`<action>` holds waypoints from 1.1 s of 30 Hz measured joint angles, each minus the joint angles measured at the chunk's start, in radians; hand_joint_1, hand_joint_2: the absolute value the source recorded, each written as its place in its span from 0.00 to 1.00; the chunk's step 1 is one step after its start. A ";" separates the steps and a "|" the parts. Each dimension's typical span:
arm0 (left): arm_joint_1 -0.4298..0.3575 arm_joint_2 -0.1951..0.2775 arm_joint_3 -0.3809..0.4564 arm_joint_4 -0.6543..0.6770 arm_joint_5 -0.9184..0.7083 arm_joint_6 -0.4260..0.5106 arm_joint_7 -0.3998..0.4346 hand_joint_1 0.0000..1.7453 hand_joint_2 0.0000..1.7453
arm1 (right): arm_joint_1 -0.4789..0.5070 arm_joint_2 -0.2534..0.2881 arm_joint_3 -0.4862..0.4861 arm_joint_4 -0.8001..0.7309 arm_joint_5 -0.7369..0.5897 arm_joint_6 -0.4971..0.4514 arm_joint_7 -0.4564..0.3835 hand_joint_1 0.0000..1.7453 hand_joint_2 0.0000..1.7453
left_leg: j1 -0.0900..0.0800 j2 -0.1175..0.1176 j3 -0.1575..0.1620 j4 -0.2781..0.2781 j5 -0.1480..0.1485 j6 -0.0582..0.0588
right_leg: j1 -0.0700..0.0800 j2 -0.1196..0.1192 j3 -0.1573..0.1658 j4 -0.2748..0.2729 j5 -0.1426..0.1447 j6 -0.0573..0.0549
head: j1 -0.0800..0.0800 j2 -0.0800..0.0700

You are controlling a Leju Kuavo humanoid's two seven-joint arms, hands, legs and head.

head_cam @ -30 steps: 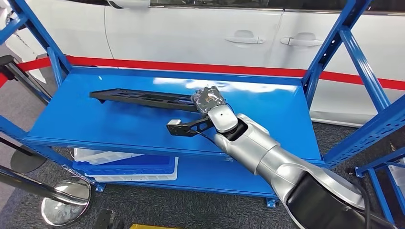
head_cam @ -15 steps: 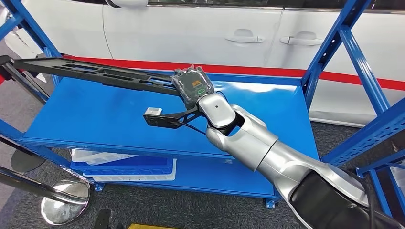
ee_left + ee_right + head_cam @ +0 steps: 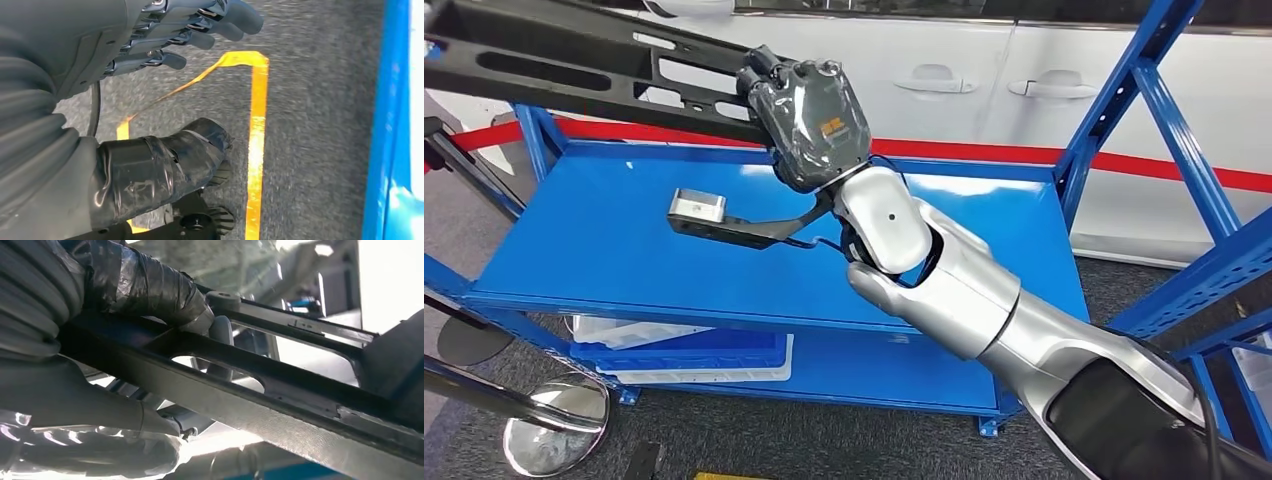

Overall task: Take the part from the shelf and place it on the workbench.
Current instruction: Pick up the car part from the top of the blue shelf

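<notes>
We see a black part (image 3: pixel 574 70) with a grey underside, held in our right hand (image 3: pixel 809 120), dark grey under glossy wrap with an orange-and-green mark. The shelf (image 3: pixel 624 250) is bright blue. Our left hand (image 3: pixel 165 35) is grey above yellow floor tape (image 3: pixel 257 130).

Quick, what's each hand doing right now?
Left hand: open, holding nothing, above the floor.
Right hand: gripping the long black part, lifted above the shelf.
</notes>
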 joint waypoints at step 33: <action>-0.008 -0.008 -0.023 0.000 0.000 0.015 0.014 0.00 1.00 | 0.058 -0.062 -0.078 -0.196 -0.064 -0.032 -0.015 1.00 1.00 | 0.000 0.009 0.105 -0.036 -0.060 0.021 | 0.001 -0.009 -0.067 0.035 0.012 0.013 | 0.007 0.000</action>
